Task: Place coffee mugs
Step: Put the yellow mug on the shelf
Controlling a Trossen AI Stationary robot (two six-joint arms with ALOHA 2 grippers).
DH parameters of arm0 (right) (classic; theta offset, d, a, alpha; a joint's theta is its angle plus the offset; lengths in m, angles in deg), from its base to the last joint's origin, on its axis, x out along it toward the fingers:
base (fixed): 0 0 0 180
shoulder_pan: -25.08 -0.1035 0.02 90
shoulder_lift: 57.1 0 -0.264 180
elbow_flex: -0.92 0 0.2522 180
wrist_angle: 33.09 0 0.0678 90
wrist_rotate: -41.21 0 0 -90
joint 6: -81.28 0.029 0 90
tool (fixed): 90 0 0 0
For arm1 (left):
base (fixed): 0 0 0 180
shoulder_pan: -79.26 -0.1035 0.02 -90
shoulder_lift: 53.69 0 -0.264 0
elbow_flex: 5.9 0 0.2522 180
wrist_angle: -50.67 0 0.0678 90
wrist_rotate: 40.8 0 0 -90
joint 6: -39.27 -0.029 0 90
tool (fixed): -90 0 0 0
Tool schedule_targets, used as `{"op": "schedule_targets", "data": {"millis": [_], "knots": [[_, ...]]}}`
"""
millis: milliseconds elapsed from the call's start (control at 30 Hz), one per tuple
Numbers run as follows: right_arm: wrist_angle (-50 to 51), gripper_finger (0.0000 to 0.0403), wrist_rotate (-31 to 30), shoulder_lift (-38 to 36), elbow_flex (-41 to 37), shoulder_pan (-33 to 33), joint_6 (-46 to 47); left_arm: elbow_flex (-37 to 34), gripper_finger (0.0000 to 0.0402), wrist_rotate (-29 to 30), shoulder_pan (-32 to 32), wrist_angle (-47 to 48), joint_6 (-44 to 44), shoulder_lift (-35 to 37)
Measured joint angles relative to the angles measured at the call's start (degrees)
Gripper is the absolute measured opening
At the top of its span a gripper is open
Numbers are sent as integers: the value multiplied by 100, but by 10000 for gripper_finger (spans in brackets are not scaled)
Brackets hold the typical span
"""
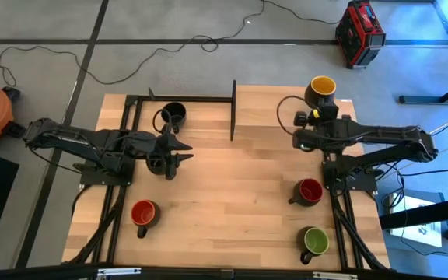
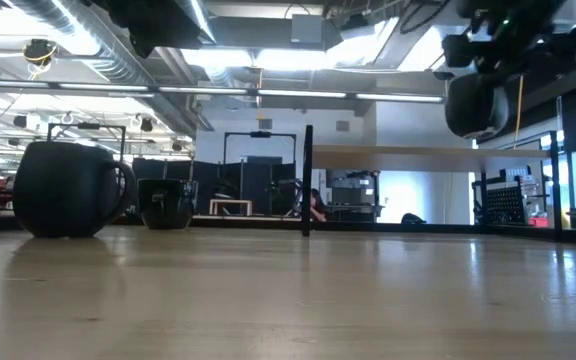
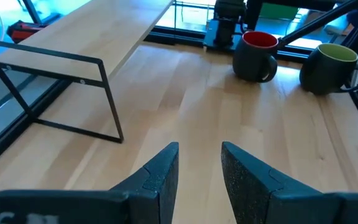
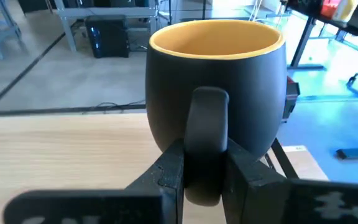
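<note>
My right gripper [image 4: 205,168] is shut on the yellow-inside mug [image 4: 216,81], near the table's far right corner [image 1: 321,87]; the low view shows this mug [image 2: 473,100] high above the tabletop. My left gripper [image 3: 201,168] is open over the left middle of the table [image 1: 183,152], with nothing between its fingers. A black-inside mug [image 1: 173,115] stands on its base by the metal frame. A dark round shape [image 1: 158,163] sits under the left wrist. One red-inside mug [image 1: 144,212] stands near left. Another red-inside mug [image 1: 309,190] and the green-inside mug [image 1: 315,241] stand near right. My right gripper pinches the yellow-inside mug's handle [image 4: 207,118] between its two fingers, one on each side of the loop. The fingers come level from the table's near side. The mug stands upright in the hold, mouth up, lifted clear of the table.
A black metal frame [image 1: 181,99] with an upright bar [image 1: 233,109] stands at the far side, beside a raised wooden board [image 3: 98,37]. Bare wood [image 1: 232,194] lies in the middle. Cables and a red case [image 1: 358,31] are on the floor beyond.
</note>
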Motion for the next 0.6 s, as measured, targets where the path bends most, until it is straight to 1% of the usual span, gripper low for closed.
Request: {"op": "schedule_targets", "data": {"millis": [100,233,300,367,500,600], "knots": [[-517,51,51,0,0,292,-760,0,116,0,0,0,-4,0],[-793,51,149,-2,-112,584,-1277,0,116,8,-9,0,-44,0],[-1027,51,376,-66,-283,706,-1558,0,116,8,-36,-1,-44,0],[-1441,51,642,-244,-467,822,-1909,0,116,8,-80,0,-46,0],[-2582,51,865,-616,-875,1059,-2747,0,116,8,-201,0,-46,0],[-3109,51,1024,-868,-1107,1269,-3257,0,116,-34,-298,0,-48,0]]}}
